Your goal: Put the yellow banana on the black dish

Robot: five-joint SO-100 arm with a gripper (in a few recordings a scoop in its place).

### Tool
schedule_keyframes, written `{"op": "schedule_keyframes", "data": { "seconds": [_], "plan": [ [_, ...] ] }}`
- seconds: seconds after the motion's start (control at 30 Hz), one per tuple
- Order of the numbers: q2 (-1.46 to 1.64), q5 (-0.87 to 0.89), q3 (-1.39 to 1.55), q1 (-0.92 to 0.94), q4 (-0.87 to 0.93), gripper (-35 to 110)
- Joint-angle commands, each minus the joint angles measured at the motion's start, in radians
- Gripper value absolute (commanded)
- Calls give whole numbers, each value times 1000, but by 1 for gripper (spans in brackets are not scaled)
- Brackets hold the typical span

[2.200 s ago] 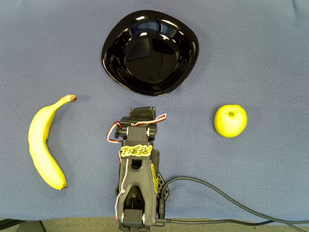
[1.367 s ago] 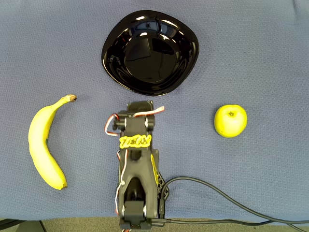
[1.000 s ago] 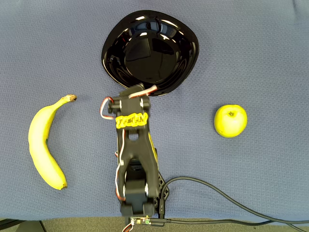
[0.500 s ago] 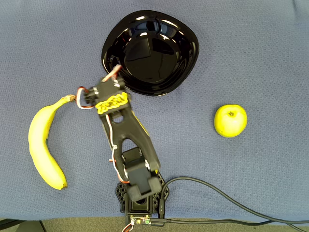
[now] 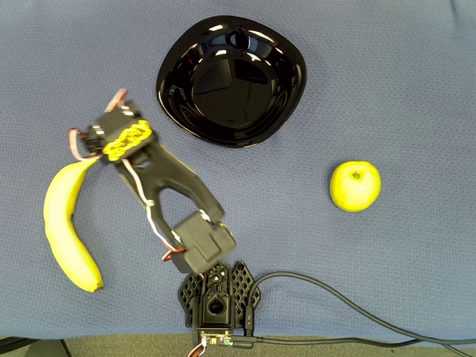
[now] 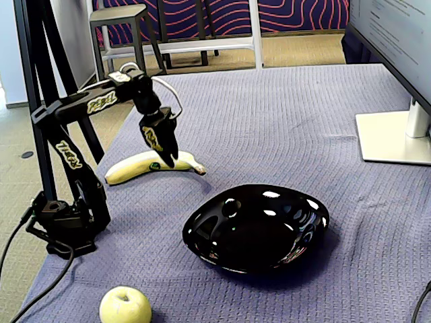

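Where it hung centred before, end effector (image 6: 167, 159) over yellow banana (image 5: 61, 230), finger spread unclear.

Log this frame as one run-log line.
phase: reaching | gripper: above long yellow banana, jaw state unclear | glossy black dish: empty | banana on blue cloth
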Motion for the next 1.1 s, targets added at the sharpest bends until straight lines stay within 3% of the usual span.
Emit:
{"op": "schedule_keyframes", "data": {
  "seconds": [0.0,0.47,0.8,1.07],
  "plan": [
    [-71,115,-137,-72,9,7],
    [-387,594,-379,-229,-55,20],
    [-575,551,-692,-341,48,21],
    [-555,499,-744,-472,141,19]
  ]
}}
